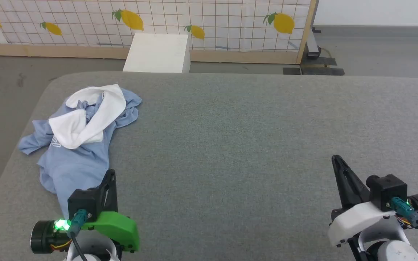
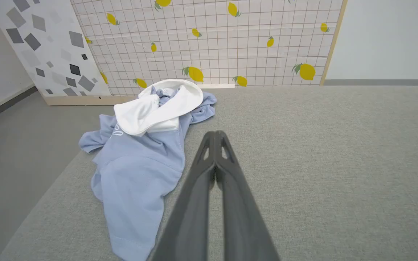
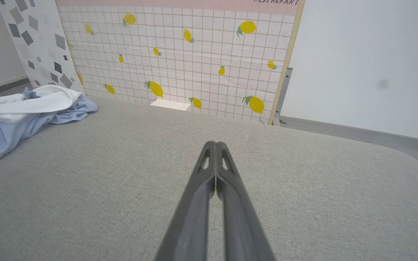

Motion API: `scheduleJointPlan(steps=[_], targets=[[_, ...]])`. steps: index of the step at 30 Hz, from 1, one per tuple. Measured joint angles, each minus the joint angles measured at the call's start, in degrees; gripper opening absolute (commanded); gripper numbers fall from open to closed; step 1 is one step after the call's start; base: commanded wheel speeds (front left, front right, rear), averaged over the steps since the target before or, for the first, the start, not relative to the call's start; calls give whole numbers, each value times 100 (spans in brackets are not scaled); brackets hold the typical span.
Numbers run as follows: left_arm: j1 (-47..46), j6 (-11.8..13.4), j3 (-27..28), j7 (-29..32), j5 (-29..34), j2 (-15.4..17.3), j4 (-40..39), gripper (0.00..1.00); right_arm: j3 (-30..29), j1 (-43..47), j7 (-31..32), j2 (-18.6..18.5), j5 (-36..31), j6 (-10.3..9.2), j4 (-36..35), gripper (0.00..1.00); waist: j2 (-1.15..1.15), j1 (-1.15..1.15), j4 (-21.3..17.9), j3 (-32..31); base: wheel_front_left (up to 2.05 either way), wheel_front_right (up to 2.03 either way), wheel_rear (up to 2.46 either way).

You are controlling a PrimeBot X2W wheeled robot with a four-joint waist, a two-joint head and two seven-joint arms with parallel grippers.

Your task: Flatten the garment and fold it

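My left claw (image 1: 111,174) is nearest, low at the left edge of the grey worktop (image 1: 238,145). Its two dark fingers are pressed tight together and hold nothing. My right claw (image 1: 336,158) is at the near right, well apart from the left one, closed the same way and empty, with bare worktop all around its tips.

Just beside my left claw, on its outer side, the near hem of the shirt (image 1: 78,163) begins; I cannot tell whether the fingers touch the cloth. The shirt lies crumpled on the left part of the worktop, running away from me. Its light blue body is nearer. Farther on it is bunched, with white lining turned out on top and a bit of white lettering (image 1: 56,143) beside it. One blue sleeve spreads toward the left rim.

Past the far edge of the worktop a white box (image 1: 158,52) stands on the grey floor, and behind it a panel (image 1: 223,21) of white tiles printed with lemons.
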Motion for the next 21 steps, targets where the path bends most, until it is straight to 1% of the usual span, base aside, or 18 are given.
scheduleJointPlan(steps=[21], targets=[[0, 0, 0, 0, 0, 0, 0, 0, 0, 0, 0, 0, 0, 0, 0, 0, 0, 0, 0, 0, 0, 0, 0]])
